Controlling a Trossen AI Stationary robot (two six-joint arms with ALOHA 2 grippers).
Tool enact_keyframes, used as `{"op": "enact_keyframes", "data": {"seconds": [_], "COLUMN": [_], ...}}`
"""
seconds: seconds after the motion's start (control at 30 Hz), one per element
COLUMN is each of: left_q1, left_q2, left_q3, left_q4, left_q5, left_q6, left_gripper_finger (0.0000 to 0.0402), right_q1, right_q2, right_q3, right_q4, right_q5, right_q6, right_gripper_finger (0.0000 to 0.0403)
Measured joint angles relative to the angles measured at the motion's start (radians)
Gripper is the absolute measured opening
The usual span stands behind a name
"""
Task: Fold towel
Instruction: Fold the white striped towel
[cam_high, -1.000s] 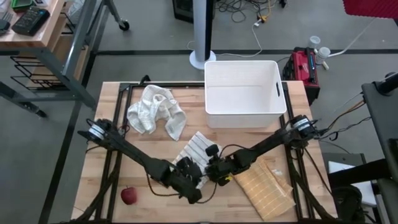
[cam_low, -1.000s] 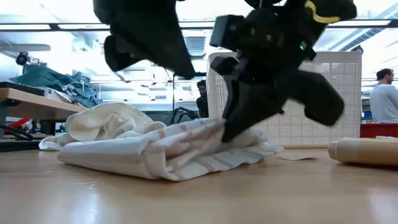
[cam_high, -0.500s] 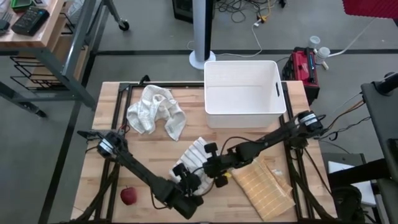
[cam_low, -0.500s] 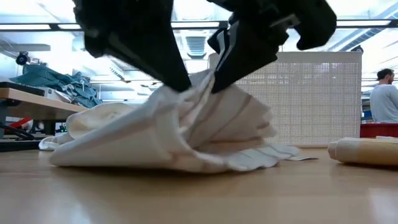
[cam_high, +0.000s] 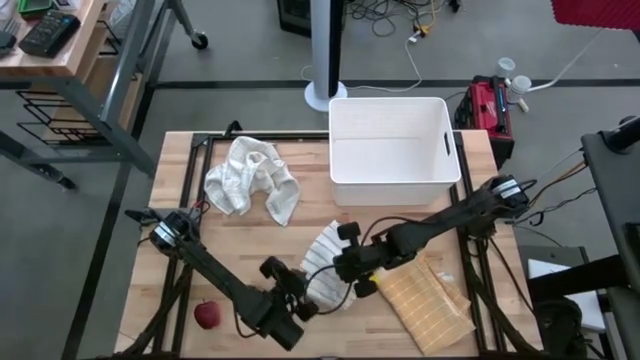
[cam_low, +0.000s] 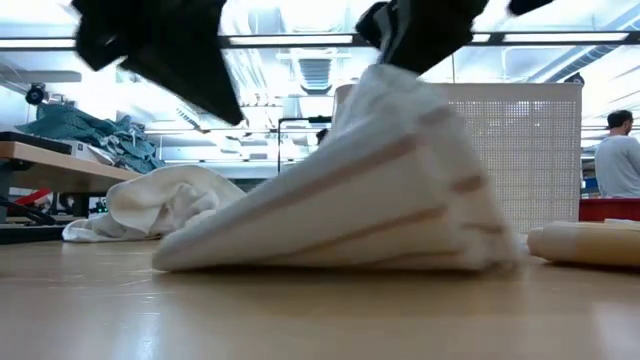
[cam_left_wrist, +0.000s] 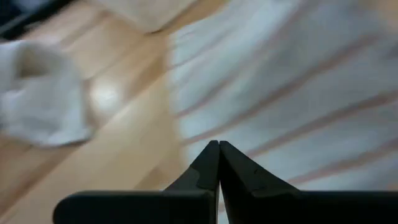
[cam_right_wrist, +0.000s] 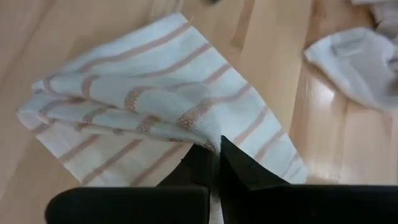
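Striped towel (cam_high: 325, 272): I see it near the front middle of the worktop (cam_high: 240, 235), between my two end effectors, part lifted and draped over itself.
Apple (cam_high: 207, 316): only my high view shows it, red, at the front left, well apart from the towel.
Crumpled white cloth (cam_high: 249, 178): left rear of the worktop from above; the low view has it lying behind the towel on the left.
Left end effector (cam_high: 300, 303): at the towel's front left edge from above. My left wrist view shows its fingers (cam_left_wrist: 205, 167) pressed together with striped cloth just ahead of the tips; whether any cloth is pinched between them I cannot tell.
Towel, low view (cam_low: 380, 190): from this level I get what the top view hides, that it rises as a steep tent, peak up under a dark arm, base resting on the wood.
Right end effector (cam_high: 340, 268): on the towel's right side. My right wrist view shows its fingers (cam_right_wrist: 233, 165) clamped tight on a bunched fold of the striped cloth, the rest spread flat on the wood beyond.
White bin (cam_high: 392, 150): rear centre-right, behind the towel.
Tan ribbed cloth (cam_high: 428, 302): front right, just beside the right arm; the low view gives only its end at the right edge.
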Motion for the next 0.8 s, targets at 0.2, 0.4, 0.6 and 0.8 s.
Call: {"op": "enact_keyframes", "data": {"seconds": [0.2,0.4,0.6,0.8], "left_q1": [0.021,0.046,0.056,0.055], "left_q2": [0.000,0.000,0.001,0.001], "left_q3": [-0.025,-0.074,-0.099,-0.101], "left_q4": [-0.078,0.025,0.072,0.088], "left_q5": [0.023,0.024,0.024,0.023], "left_q6": [-0.087,-0.065,-0.054,-0.052], "left_gripper_finger": [0.0000,0.0000,0.0000,0.0000], "right_q1": [0.030,0.079,0.116,0.132], "right_q2": [0.000,0.000,-0.002,-0.007], "right_q3": [0.026,0.014,-0.003,-0.030], "right_q4": [-0.103,-0.160,-0.181,-0.180], "right_q5": [0.012,0.131,0.132,0.131], "right_q6": [0.023,0.042,0.075,0.107], "right_gripper_finger": [0.0000,0.0000,0.0000,0.0000]}}
